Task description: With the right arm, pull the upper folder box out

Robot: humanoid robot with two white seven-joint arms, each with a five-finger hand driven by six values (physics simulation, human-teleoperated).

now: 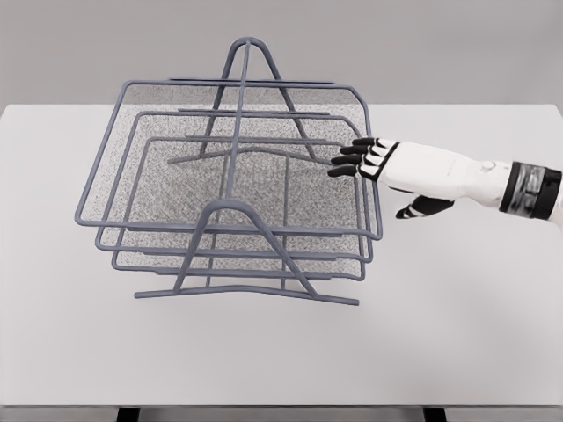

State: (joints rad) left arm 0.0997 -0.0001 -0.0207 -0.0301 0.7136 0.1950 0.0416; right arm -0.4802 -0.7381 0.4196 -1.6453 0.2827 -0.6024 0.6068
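A grey-blue wire mesh rack of stacked folder trays (233,189) stands on the white table (457,308), left of centre. Its upper tray (132,123) is the widest, and its rim reaches from the back left to the front right. My right hand (352,158) comes in from the right edge, white with black fingertips. Its fingers (345,163) are stretched out toward the rack and touch or nearly touch the right-hand rim of the upper trays (368,149). The thumb (422,207) hangs below, apart from the wire. Nothing is grasped. The left arm does not show.
Two arched wire handles rise from the rack, one at the back (251,53) and one at the front (233,215). The rack's base bar (246,294) lies on the table in front. A grey wall is behind the table.
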